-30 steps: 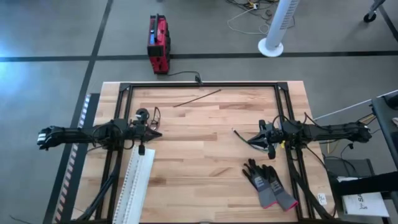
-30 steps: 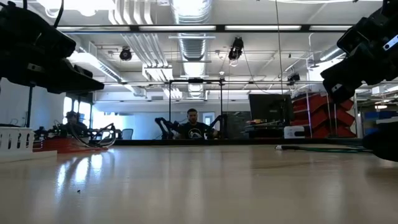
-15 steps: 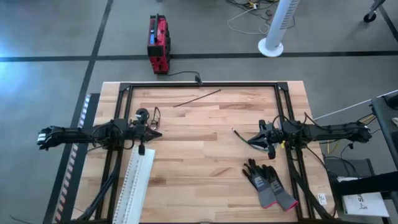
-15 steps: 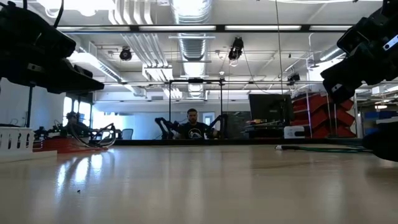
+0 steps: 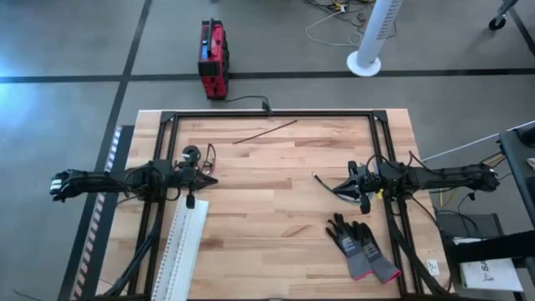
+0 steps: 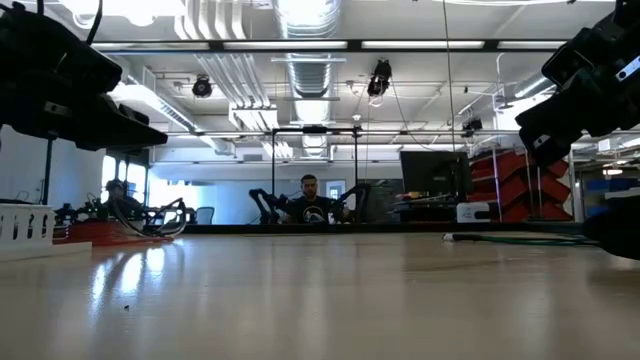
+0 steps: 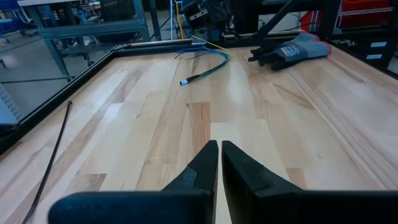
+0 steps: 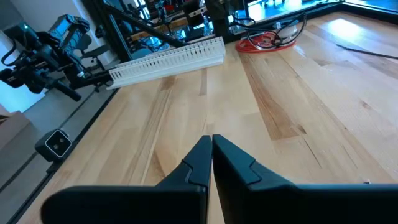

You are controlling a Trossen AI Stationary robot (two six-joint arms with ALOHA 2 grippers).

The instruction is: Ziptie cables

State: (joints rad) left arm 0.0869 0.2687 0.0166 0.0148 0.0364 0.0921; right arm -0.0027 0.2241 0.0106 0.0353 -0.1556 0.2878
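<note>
looking down from above, the left gripper hovered just beside the cables at the table's left edge, the right gripper well apart — both empty. left wrist view: fingers pressed together. right wrist view: fingers closed too, red-and-black coil far ahead.

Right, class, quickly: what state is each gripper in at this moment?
Left gripper: shut, holding nothing.
Right gripper: shut, holding nothing.

Loose cables, table's left side
</note>
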